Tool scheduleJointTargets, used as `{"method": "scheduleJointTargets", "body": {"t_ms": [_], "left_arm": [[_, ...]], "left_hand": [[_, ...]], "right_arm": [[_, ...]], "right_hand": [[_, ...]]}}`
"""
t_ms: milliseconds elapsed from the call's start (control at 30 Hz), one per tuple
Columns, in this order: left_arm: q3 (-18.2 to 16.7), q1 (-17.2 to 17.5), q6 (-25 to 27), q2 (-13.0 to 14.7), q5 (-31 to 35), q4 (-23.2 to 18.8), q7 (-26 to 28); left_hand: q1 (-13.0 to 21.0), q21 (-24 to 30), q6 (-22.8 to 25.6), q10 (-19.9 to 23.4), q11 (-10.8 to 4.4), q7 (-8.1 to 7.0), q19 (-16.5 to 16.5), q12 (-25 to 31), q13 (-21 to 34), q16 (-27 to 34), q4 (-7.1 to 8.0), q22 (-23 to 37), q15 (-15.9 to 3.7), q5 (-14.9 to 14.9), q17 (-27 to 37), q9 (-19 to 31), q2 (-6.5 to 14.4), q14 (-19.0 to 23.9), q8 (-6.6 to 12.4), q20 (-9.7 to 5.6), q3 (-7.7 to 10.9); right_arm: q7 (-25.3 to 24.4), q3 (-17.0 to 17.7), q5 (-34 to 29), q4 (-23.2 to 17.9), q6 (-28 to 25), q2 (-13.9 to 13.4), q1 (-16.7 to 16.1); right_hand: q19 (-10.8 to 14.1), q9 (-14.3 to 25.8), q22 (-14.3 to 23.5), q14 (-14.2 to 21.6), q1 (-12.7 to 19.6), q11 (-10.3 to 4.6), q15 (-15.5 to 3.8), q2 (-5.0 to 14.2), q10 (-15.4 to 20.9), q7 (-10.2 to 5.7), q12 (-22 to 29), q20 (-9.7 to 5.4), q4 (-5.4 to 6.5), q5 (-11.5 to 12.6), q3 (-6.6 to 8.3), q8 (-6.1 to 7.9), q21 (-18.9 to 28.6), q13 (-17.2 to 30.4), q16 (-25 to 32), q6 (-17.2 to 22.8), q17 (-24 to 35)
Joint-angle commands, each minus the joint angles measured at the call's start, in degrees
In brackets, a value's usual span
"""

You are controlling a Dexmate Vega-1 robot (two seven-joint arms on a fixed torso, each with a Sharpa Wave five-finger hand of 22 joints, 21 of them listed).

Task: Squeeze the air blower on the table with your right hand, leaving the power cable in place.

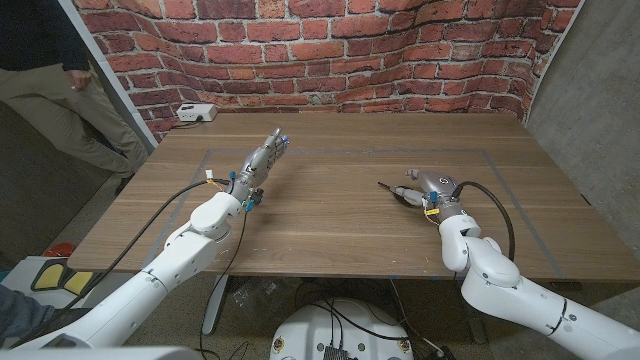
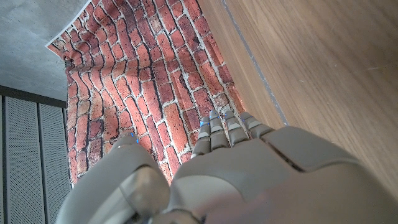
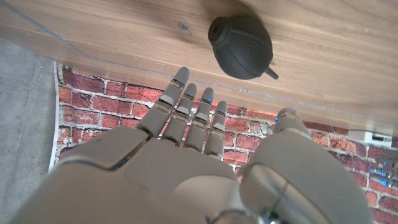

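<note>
Over the right half of the surface (image 1: 330, 235), roughly midway between its near and far edges, the right hand (image 3: 186, 155) hangs released. Its fingers (image 3: 186, 109) are straight and slightly fanned, the thumb stands off to one side, and nothing is in it. That looks like the shape of a hand lined up for a grasp it has not yet made, with a gap left wide enough to take a round body.

Just past the fingertips the air blower (image 3: 241, 46) lies on the wood, a black rubber bulb with its short nozzle pointing sideways and back toward the hand. From the right wrist view I judge that it is near the fingers but not touched. It lies on its side, so the fat part is open to a wrap from above. To squeeze it, the palm would need to come down and forward over the bulb.

Across on the left half, the left hand (image 1: 262, 158) is lifted off the surface with its fingers stretched toward the far edge, and it holds nothing. I take it to be parked there well apart so the job stays one-handed.

At the far left corner sits a small white box (image 1: 195, 113) with a lead. Whether this is the power cable I cannot tell, but it lies well away from both hands. A person (image 1: 60, 80) stands beyond that corner.
</note>
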Motion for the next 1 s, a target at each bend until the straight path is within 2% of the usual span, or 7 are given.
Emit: {"method": "scheduleJointTargets", "body": {"t_ms": [33,200,333,400,500,733,1000], "left_arm": [[0.08,0.05,0.22,0.13,-0.01,-0.10,-0.01],[0.04,0.12,0.05,0.03,0.00,-0.05,0.12],[0.02,0.18,-0.06,0.15,0.28,-0.22,0.27],[-0.01,0.25,-0.14,0.23,0.40,-0.36,0.33],[-0.07,0.31,-0.17,0.23,0.34,-0.42,0.33],[-0.12,0.41,-0.23,0.39,0.26,-0.44,0.10],[-0.36,0.76,-0.40,0.73,0.00,-0.48,-0.22]], "left_hand": [[0.55,0.07,0.59,0.41,-0.11,0.04,-0.33,-0.07,0.30,0.04,0.00,0.04,0.06,-0.16,0.20,0.23,-0.06,0.53,0.25,0.11,-0.21],[0.57,0.10,0.54,0.41,-0.01,-0.02,-0.27,-0.08,0.30,0.03,0.01,0.04,0.11,-0.17,0.20,0.23,-0.02,0.53,0.22,-0.03,-0.23],[0.59,0.14,0.43,0.41,-0.02,0.00,-0.16,-0.09,0.30,0.02,0.01,0.04,0.16,-0.18,0.20,0.23,0.02,0.52,0.16,-0.33,-0.25],[0.61,0.20,0.39,0.34,0.03,0.04,-0.03,-0.12,0.30,0.01,0.01,0.04,0.18,-0.19,0.20,0.23,0.04,0.49,0.13,-0.56,-0.26],[0.62,0.21,0.36,0.27,0.12,0.06,0.01,-0.15,0.30,-0.03,0.01,0.04,0.24,-0.19,0.20,0.23,0.06,0.42,0.11,-0.83,-0.28],[0.65,0.20,0.35,0.19,0.06,0.16,0.01,-0.19,0.30,-0.03,0.01,0.03,0.24,-0.21,0.20,0.23,0.10,0.43,0.09,-1.04,-0.32],[0.68,0.21,0.25,0.17,0.12,0.20,0.03,-0.20,0.30,-0.08,0.00,0.03,0.27,-0.23,0.20,0.23,0.13,0.29,0.04,-1.24,-0.36]], "right_arm": [[-12.23,10.30,16.05,4.03,19.40,2.19,-5.62],[-15.67,11.98,18.74,6.75,26.56,2.95,-6.16],[-16.51,14.09,23.93,9.88,34.91,4.29,-6.34],[-16.54,15.45,27.62,11.75,40.03,5.51,-6.41],[-15.59,16.42,30.91,13.82,44.75,6.36,-6.10],[-12.22,17.59,38.29,19.91,55.37,9.20,-4.25],[-4.85,17.85,47.63,25.53,62.21,11.56,-1.22]], "right_hand": [[-2.46,0.07,0.05,-2.52,-2.18,1.62,1.33,0.43,-2.90,0.34,-0.33,0.03,1.00,-0.18,-0.43,0.15,-1.46,0.05,-0.02,-1.46,-0.01],[-6.84,-0.09,0.08,-6.67,-3.97,2.30,2.31,0.74,-5.81,0.48,-0.32,0.09,1.47,-0.15,-0.99,0.12,-3.84,0.03,-0.20,-3.02,-0.17],[-8.29,-0.15,0.12,-8.35,-4.45,2.63,2.66,0.91,-7.19,0.49,-0.44,0.14,1.56,-0.12,-1.11,0.21,-4.59,0.01,-0.29,-3.22,-0.21],[-8.84,-0.10,0.17,-9.24,-4.86,2.73,3.07,1.20,-7.62,0.01,-0.15,0.08,1.63,-0.10,-1.14,1.17,-4.97,0.00,-0.09,-1.03,-0.29],[-8.87,0.03,0.19,-9.26,-5.01,2.95,3.01,1.32,-7.09,0.01,0.27,-0.03,1.59,-0.11,-1.16,1.62,-5.06,0.00,0.11,0.04,-0.36],[-7.54,-0.03,0.23,-8.26,-5.23,3.82,2.08,1.47,-5.56,2.54,1.23,-1.43,1.23,-0.17,-1.19,0.42,-4.82,-0.05,0.73,-3.12,-0.57],[-6.81,-0.11,0.24,-7.51,-5.66,4.04,1.68,1.48,-5.05,3.28,1.46,-1.78,1.30,-0.24,-1.34,0.53,-4.64,-0.09,0.99,-2.96,-0.57]]}}
